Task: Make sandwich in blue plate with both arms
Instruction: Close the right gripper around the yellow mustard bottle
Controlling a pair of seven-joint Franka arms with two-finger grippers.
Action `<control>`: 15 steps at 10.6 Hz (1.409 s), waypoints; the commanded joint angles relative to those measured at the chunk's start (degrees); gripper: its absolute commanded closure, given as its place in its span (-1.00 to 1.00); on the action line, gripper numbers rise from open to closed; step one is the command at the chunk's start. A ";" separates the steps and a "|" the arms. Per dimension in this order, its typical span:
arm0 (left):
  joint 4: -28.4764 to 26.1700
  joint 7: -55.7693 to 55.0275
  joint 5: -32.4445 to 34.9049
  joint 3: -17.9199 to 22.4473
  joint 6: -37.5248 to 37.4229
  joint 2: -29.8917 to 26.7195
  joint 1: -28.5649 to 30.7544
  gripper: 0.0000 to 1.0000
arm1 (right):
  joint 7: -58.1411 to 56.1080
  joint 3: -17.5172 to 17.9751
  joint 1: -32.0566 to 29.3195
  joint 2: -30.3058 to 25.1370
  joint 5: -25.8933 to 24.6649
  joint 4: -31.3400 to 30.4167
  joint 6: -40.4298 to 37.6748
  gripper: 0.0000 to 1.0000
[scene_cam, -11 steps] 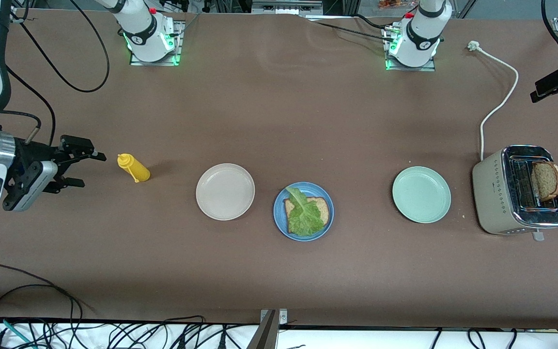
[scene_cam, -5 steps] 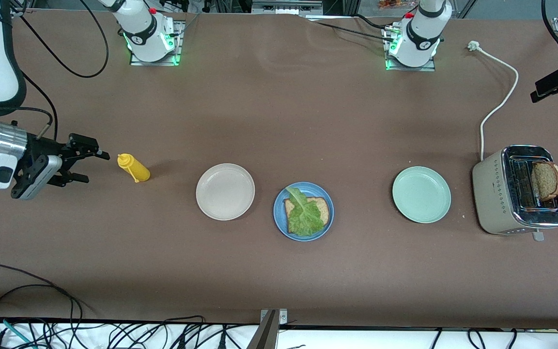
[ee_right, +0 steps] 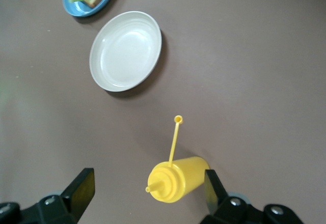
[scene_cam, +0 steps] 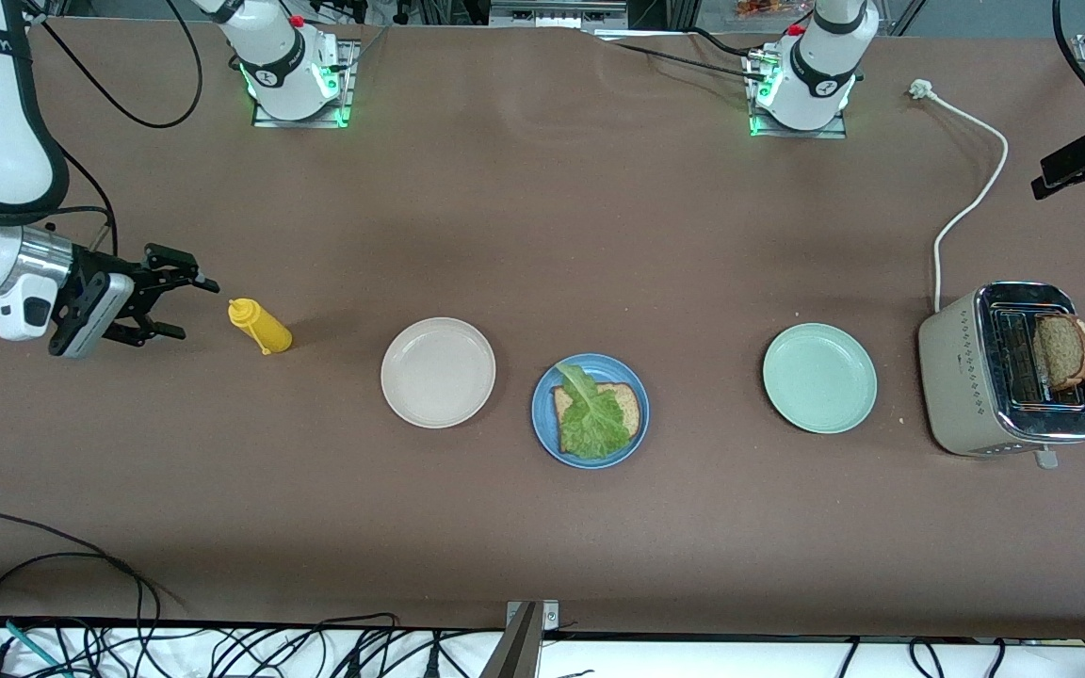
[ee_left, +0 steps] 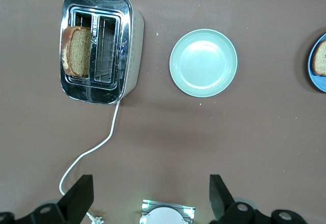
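Note:
The blue plate (scene_cam: 543,419) sits mid-table and holds one slice of brown bread (scene_cam: 630,403) with a green lettuce leaf (scene_cam: 591,420) on top. Its edge also shows in the right wrist view (ee_right: 90,6) and in the left wrist view (ee_left: 317,79). A second bread slice (scene_cam: 1062,350) stands in the toaster (scene_cam: 966,377), and it shows in the left wrist view (ee_left: 75,51) too. My right gripper (scene_cam: 192,307) is open, well above the table near a yellow squeeze bottle (scene_cam: 262,327) lying on its side. In the right wrist view (ee_right: 147,183) the bottle (ee_right: 178,180) sits by one finger. My left gripper (ee_left: 150,191) is open, high over the left arm's base, at the right edge of the front view.
A beige plate (scene_cam: 438,372) lies beside the blue plate toward the right arm's end. A mint green plate (scene_cam: 819,378) lies toward the left arm's end. The toaster's white cord (scene_cam: 966,202) runs toward the bases. Black cables (scene_cam: 81,565) lie along the table's front edge.
My right gripper has moved toward the yellow bottle and drawn closer to it, still open. The plates, bread and toaster have not moved.

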 commanded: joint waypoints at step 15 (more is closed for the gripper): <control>0.75 0.15 -1.12 0.16 -0.04 0.16 1.11 -1.00 | -67.67 -6.59 -6.03 11.96 34.65 -9.33 -8.64 -0.86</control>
